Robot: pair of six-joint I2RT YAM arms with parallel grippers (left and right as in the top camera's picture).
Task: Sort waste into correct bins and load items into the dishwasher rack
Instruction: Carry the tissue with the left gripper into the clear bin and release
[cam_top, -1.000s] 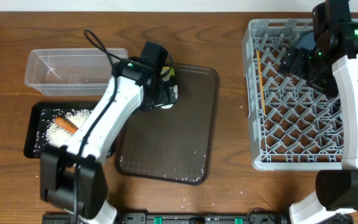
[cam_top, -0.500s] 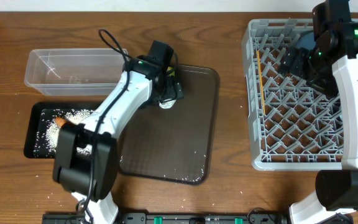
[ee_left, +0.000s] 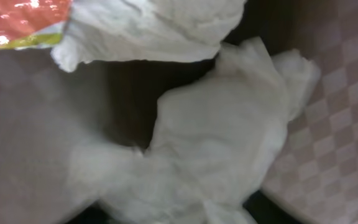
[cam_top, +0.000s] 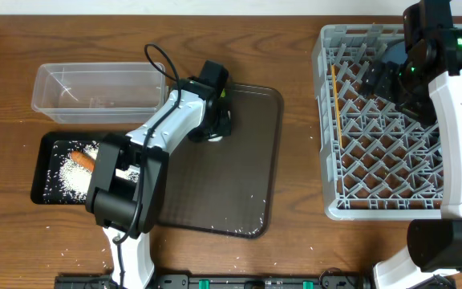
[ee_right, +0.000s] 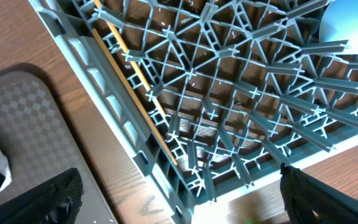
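My left gripper [cam_top: 215, 127] is down on the crumpled white tissue [ee_left: 216, 143] at the back left of the brown serving tray [cam_top: 231, 185]. The tissue fills the left wrist view and hides the fingers. The wrapper [ee_left: 17, 22] lies just beyond it, red and yellow-green. Rice [cam_top: 70, 172] and the carrot [cam_top: 83, 159] lie in the black tray [cam_top: 42, 186]. The clear tub [cam_top: 95, 88] stands behind it. My right gripper [ee_right: 185, 208] hangs open over the grey rack [cam_top: 335, 205], with nothing between its fingers. A chopstick [ee_right: 135, 81] lies along the rack's left wall.
A blue dish [cam_top: 395, 52] stands in the rack's back part under the right arm. Stray rice grains [cam_top: 251, 229] dot the serving tray's front edge and the table near it. The left arm [cam_top: 159, 136] reaches across the black tray's right end.
The left arm has swung right and its gripper has settled onto the tissue. The right arm has not moved.
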